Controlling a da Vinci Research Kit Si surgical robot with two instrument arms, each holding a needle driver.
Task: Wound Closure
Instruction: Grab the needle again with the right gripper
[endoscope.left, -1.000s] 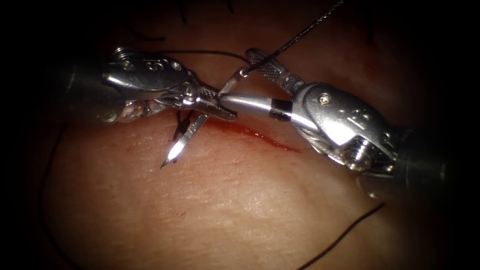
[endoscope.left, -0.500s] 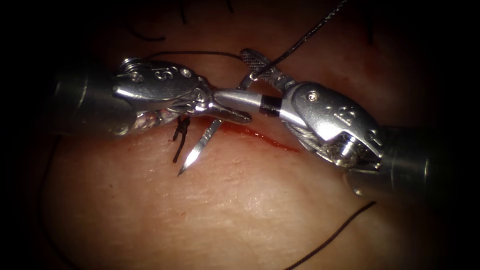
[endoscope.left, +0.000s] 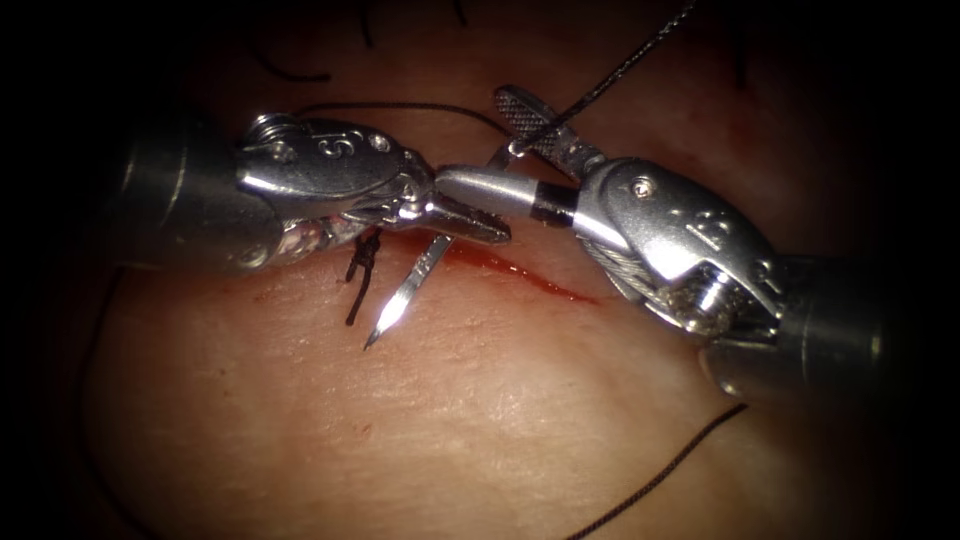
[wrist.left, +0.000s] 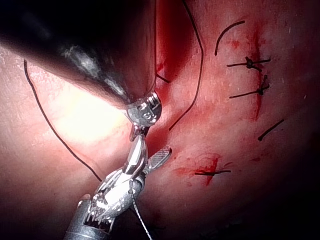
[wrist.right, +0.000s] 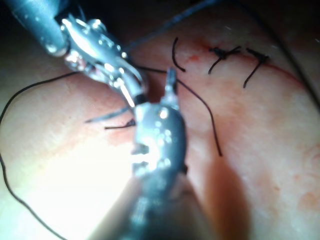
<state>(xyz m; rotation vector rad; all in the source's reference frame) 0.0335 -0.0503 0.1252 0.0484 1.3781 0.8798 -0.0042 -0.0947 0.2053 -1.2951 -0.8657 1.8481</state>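
In the endoscope view my left tool (endoscope.left: 478, 224) comes in from the left, jaws shut on the curved needle (endoscope.left: 410, 290) at about mid-curve. The needle is out of the tissue (endoscope.left: 480, 400), its tip hanging just above the surface near the left end of the cut (endoscope.left: 540, 282). My right tool (endoscope.left: 470, 138) has its jaws open, one on each side of the needle's tail, where the thread (endoscope.left: 620, 70) leaves toward the upper right. In the left wrist view the left tool (wrist.left: 136, 159) meets the right tool (wrist.left: 115, 195).
A tied stitch (endoscope.left: 364, 250) with short cut ends sits at the cut's left end, under the left tool. Loose thread (endoscope.left: 680, 465) lies at the lower right. Red fluid lines the cut. Other finished stitches (wrist.left: 248, 64) (wrist.right: 225, 52) cross the wound.
Both tools and the needle have shifted a little to the right. The needle's tip has moved rightward over the tissue. The right jaws stay open around the tail.
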